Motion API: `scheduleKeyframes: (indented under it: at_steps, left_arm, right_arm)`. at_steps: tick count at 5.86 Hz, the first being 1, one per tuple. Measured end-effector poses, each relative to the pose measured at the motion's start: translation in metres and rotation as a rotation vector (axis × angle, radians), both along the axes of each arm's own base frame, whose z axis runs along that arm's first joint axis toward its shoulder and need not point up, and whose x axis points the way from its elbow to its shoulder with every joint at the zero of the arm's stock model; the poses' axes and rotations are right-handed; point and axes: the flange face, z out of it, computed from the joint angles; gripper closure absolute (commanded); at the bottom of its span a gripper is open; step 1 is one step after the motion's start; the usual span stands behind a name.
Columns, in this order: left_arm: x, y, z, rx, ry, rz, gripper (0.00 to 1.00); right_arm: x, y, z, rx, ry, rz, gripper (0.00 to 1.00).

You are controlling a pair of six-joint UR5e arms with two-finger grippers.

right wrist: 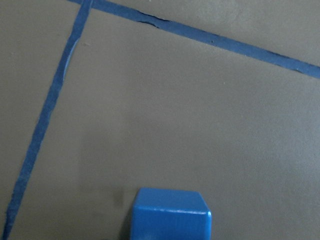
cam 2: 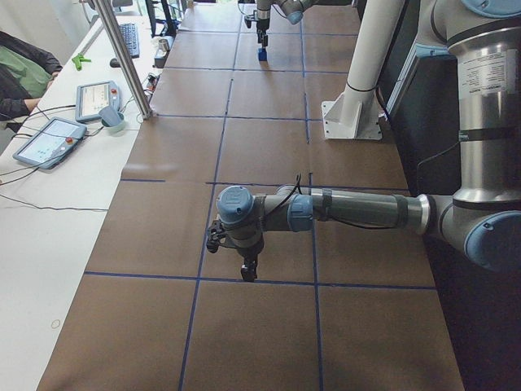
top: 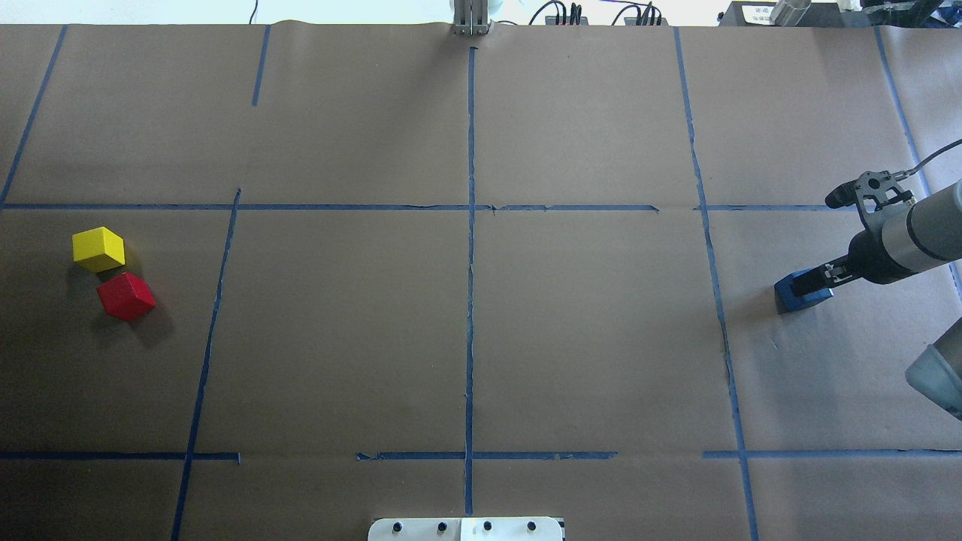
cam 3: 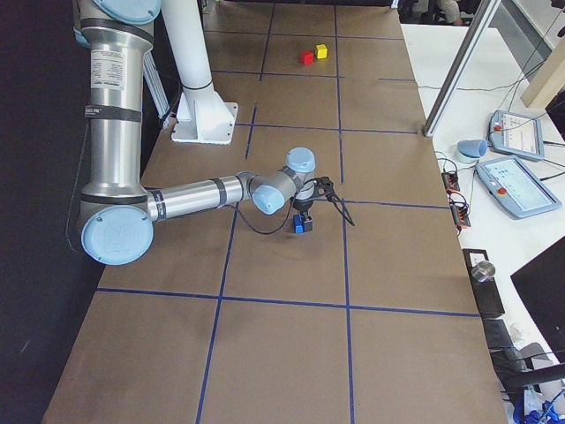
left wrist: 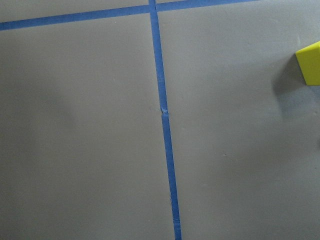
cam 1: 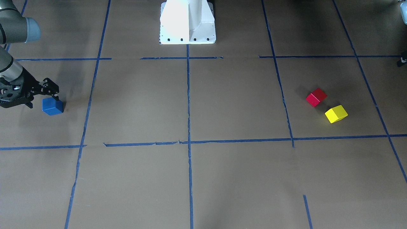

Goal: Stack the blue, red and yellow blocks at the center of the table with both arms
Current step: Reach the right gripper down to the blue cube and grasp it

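The blue block (cam 1: 52, 107) rests on the table on the robot's right side. My right gripper (cam 1: 44, 99) is down at it and looks open, with one finger over the block (top: 789, 299). The right wrist view shows the block's top (right wrist: 170, 215) and one side. The red block (top: 125, 296) and the yellow block (top: 98, 249) sit close together on the robot's left side. My left gripper (cam 2: 248, 270) hangs well above the table and shows only in the exterior left view, so I cannot tell its state. The left wrist view catches the yellow block's corner (left wrist: 310, 62).
Brown paper with blue tape lines (top: 470, 263) covers the table. The white robot pedestal (cam 1: 187, 22) stands at the robot's edge. Tablets and cables lie on the side bench (cam 3: 516, 177) beyond the table.
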Motion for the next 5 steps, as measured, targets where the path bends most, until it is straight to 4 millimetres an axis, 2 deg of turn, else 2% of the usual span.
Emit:
scheduleKeyframes:
  at_steps: [1, 2, 3, 4, 5]
  left_arm:
    - [0.0, 0.0, 0.0, -0.001, 0.0, 0.0, 0.0]
    - [0.0, 0.0, 0.0, -0.002, 0.0, 0.0, 0.0]
    - [0.0, 0.0, 0.0, -0.001, 0.0, 0.0, 0.0]
    - [0.0, 0.0, 0.0, 0.0, 0.0, 0.0, 0.0]
    - [0.0, 0.0, 0.0, 0.001, 0.0, 0.0, 0.0]
  right_arm:
    - [-0.008, 0.003, 0.009, -0.008, 0.009, -0.016, 0.09]
    - [-0.017, 0.002, 0.015, -0.01, 0.013, -0.028, 0.65]
    - [-0.025, -0.002, 0.016, -0.007, 0.012, -0.035, 0.84]
    - [-0.029, -0.005, 0.014, -0.002, 0.009, -0.039, 0.9]
    - [-0.033, -0.009, 0.006, 0.006, -0.001, -0.036, 0.91]
